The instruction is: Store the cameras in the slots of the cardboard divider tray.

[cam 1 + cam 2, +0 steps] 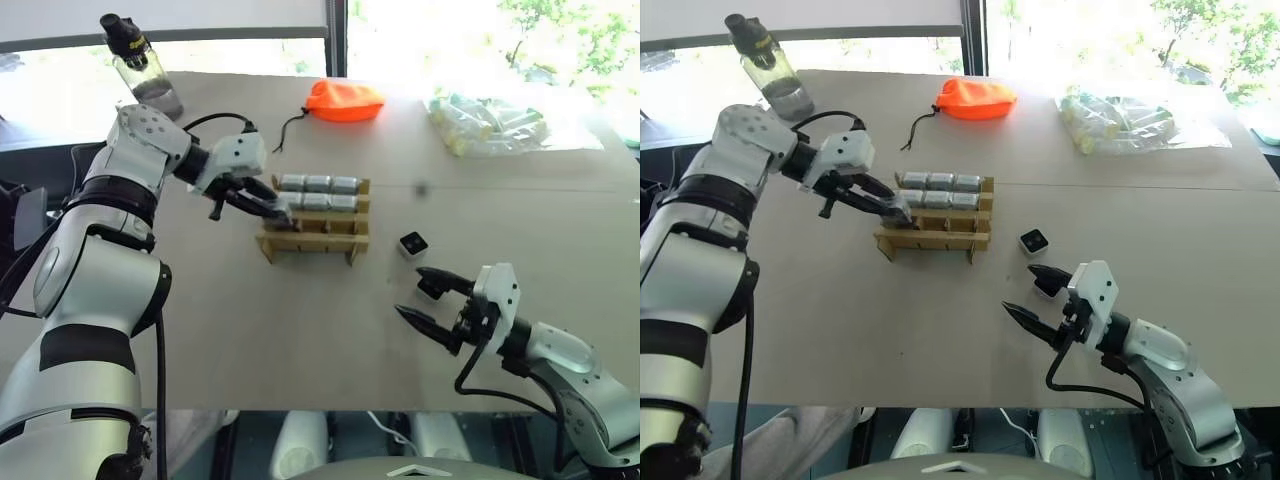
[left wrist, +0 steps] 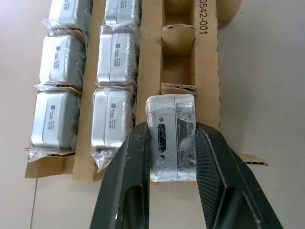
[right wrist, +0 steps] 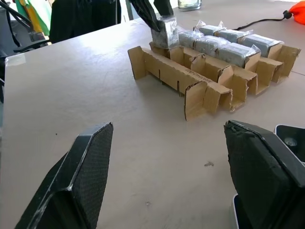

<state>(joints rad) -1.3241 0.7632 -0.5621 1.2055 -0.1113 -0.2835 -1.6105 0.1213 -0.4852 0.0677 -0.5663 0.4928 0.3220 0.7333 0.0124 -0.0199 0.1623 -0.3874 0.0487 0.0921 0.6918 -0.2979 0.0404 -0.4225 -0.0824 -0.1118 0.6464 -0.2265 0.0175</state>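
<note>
- Left wrist view: left gripper [image 2: 172, 143] clamped on a plastic-wrapped camera [image 2: 170, 138], held over the end slot of the near row of the cardboard divider tray [image 2: 206, 57].
- Just beyond its fingertips, two empty slots in that row; beside them, two rows filled with wrapped cameras [image 2: 113, 121].
- Left eye view: right gripper [image 1: 432, 297] spread wide, gripping nothing, low over the table [image 1: 300, 330].
- Just ahead of its fingers, a loose camera [image 1: 413, 244], lens face up, beside the tray.

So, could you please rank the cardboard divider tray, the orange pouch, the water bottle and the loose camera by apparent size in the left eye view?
1. cardboard divider tray
2. water bottle and orange pouch: too alike to rank, both farther away
3. loose camera
</note>
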